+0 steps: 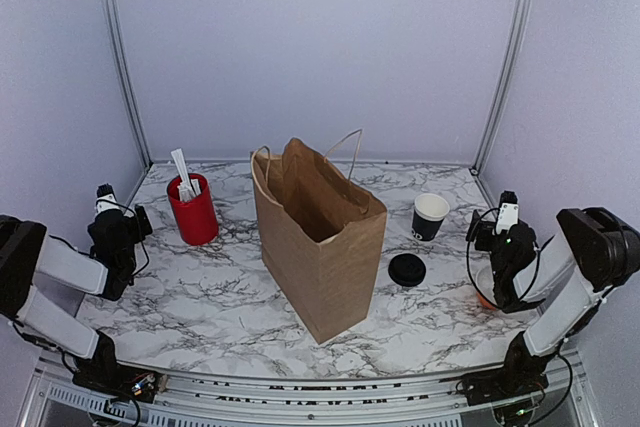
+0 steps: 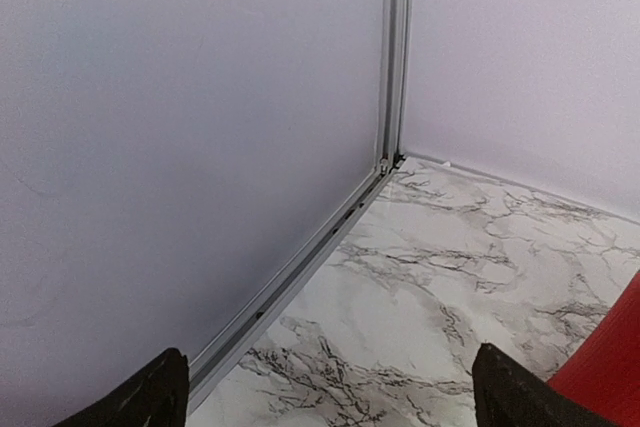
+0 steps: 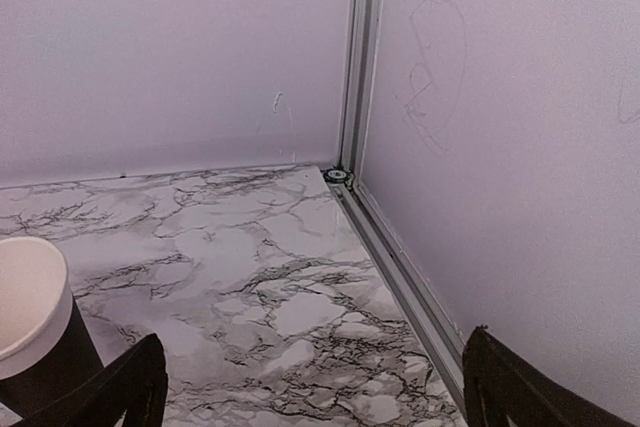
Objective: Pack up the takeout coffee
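Wide apart and empty: left gripper [image 2: 330,397], right gripper [image 3: 320,392] — open black cup [image 1: 430,216] (lid [image 1: 407,269] loose) stands untouched.

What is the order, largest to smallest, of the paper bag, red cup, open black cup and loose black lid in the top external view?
1. brown paper bag, by far.
2. red cup.
3. black paper cup, unlidded.
4. loose black lid, about as wide as that cup but flat.
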Motion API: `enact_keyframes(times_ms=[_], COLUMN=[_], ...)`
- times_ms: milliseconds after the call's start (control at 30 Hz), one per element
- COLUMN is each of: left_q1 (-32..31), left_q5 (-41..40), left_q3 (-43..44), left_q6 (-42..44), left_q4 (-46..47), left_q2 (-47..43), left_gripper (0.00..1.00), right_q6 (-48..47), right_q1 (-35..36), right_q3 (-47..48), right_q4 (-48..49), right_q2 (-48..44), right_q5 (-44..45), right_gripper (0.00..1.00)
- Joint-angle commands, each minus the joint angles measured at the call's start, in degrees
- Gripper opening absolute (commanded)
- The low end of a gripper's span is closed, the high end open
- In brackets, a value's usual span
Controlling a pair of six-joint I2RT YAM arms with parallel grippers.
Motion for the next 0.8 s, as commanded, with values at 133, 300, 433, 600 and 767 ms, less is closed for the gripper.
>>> enact_keyframes(times_ms=[133,300,433,600,767], left_q1=[0.86,4.1,4.02,4.07,4.02], left_q5=[11.71,17.07,17.02,17.09,17.06], left_q3=[-5.39,-2.44,-2.68,-2.61,-2.61], left_q6=[5.94,2.97,3.09,3.12,3.14], left_q4=[23.05,15.91,15.89,15.92,15.93], left_q2=[8.44,7.86,7.62,7.72,7.79], left_gripper=[0.99,0.99,0.99,0.99,0.99], right_q6=[-0.49,-0.61,-0.58,-0.81,-0.91], right_q1=[-0.18,-0.13,-0.09,0.04,0.18], right_q3=[1.23,1.22,1.21,1.27,1.3], right_q4=[1.61,1.55,1.63,1.63,1.54], right_q2=[0.37,0.3,0.31,0.32,0.45], right_q5=[-0.08,-0.01,0.03,0.2,0.34], right_gripper=[1.0,1.0,1.0,1.0,1.0])
